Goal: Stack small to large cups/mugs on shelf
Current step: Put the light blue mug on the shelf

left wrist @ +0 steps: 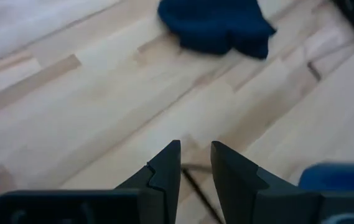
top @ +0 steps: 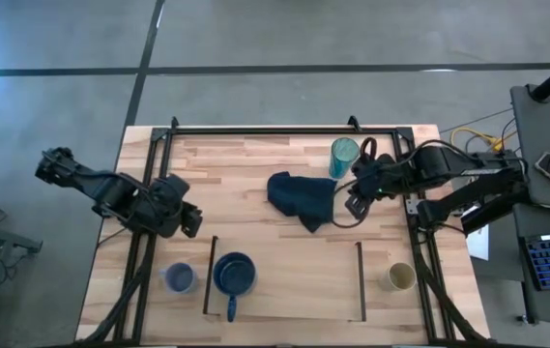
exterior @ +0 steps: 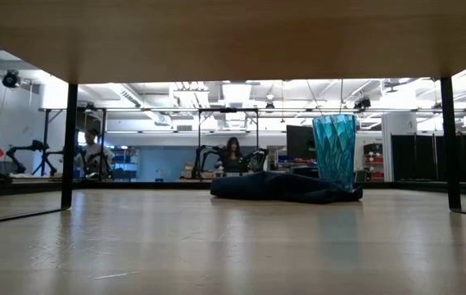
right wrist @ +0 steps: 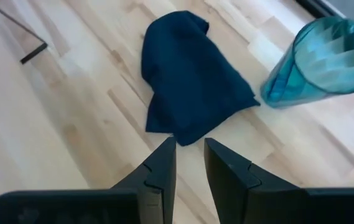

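The dark blue pan (top: pixel 234 275) stands on the shelf (top: pixel 294 280) at its left end, with its handle toward the near edge. The grey-blue cup (top: pixel 180 278) stands on the table left of the shelf. The beige cup (top: pixel 401 277) stands right of it. The teal tumbler (top: pixel 343 157) stands upright at the far right, beside the dark blue cloth (top: pixel 302 198). My left gripper (top: pixel 189 217) is partly open and empty, above the table just beyond the grey-blue cup. My right gripper (right wrist: pixel 189 152) is partly open and empty, over the cloth's right edge, nearer than the tumbler (right wrist: pixel 316 59).
The crumpled cloth (exterior: pixel 282 187) lies on the table's middle, beyond the shelf. A dark frame (top: pixel 284 129) runs along the table's far and side edges. In the low view the shelf's underside (exterior: pixel 233 33) spans the top, with dark posts (exterior: pixel 69 143) at both sides.
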